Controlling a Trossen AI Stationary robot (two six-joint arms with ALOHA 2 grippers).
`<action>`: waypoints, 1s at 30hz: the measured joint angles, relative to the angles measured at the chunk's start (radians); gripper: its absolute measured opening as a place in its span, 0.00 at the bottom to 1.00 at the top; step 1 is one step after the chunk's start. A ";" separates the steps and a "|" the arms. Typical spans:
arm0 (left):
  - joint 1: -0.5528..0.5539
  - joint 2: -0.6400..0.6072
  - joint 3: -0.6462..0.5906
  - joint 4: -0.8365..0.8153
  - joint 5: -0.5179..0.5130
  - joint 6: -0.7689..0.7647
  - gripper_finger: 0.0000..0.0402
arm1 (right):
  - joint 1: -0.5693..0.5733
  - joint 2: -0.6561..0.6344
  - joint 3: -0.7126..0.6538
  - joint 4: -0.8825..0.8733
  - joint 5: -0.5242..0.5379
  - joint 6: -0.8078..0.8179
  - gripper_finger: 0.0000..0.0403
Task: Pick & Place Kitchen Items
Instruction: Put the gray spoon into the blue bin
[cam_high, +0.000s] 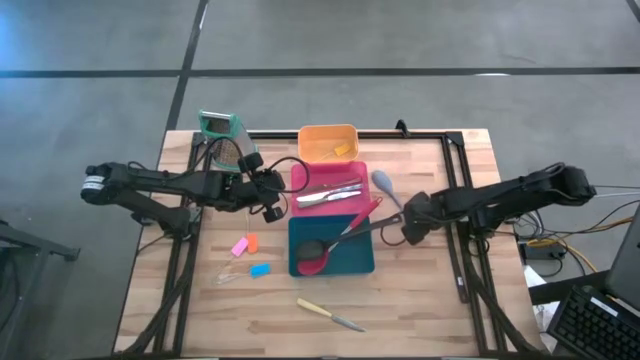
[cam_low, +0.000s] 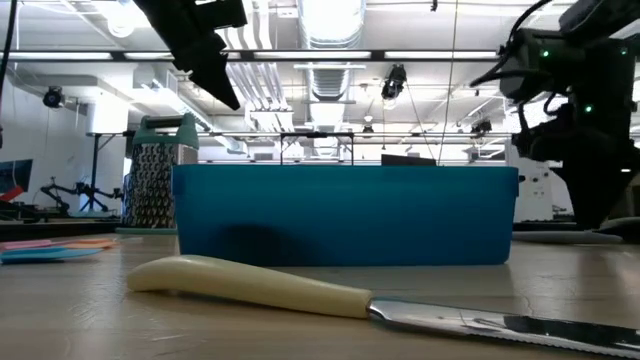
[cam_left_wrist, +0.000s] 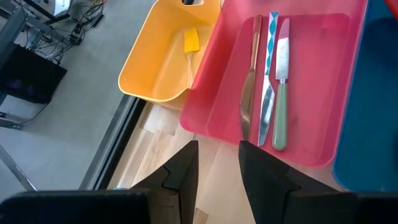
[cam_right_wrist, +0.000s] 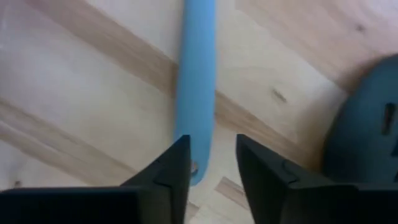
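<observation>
A grey-blue spoon (cam_high: 385, 185) lies on the table to the right of the pink tray (cam_high: 345, 170). My right gripper (cam_high: 408, 230) is low over its blue handle (cam_right_wrist: 196, 81), open, with a finger on either side of the handle's free end (cam_right_wrist: 196, 169). My left gripper (cam_high: 272, 197) is open and empty, above the table at the pink tray's left edge (cam_left_wrist: 205, 106). In the pink tray lie three pieces of cutlery (cam_left_wrist: 267, 81). A red spoon (cam_high: 335, 245) and a black spoon (cam_high: 318, 247) lie in the teal tray (cam_high: 360, 262). A yellow piece (cam_left_wrist: 191, 42) lies in the orange tray (cam_high: 327, 142). My right gripper stands with its fingers (cam_right_wrist: 174, 168) beside the free end of the spoon's handle, pointing down, and the handle runs on away between them. It lies flat on the table. I cannot tell whether a finger touches it.
A cream-handled knife (cam_high: 325, 313) lies near the table's front edge and shows close up in the low view (cam_low: 250, 283). Pink and orange pieces (cam_high: 244, 245) and a blue piece (cam_high: 260, 270) lie left of the teal tray. The grater (cam_high: 222, 135) stands at the far left.
</observation>
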 joint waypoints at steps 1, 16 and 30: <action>0.000 0.000 0.000 0.000 0.000 0.000 0.30 | 0.000 0.013 0.001 0.009 -0.008 -0.008 0.33; 0.000 0.000 0.000 0.000 0.000 0.000 0.30 | -0.029 0.191 -0.003 0.138 -0.011 -0.055 0.50; 0.000 0.000 0.000 0.000 0.000 0.000 0.30 | -0.032 0.101 -0.018 0.095 -0.008 0.008 0.17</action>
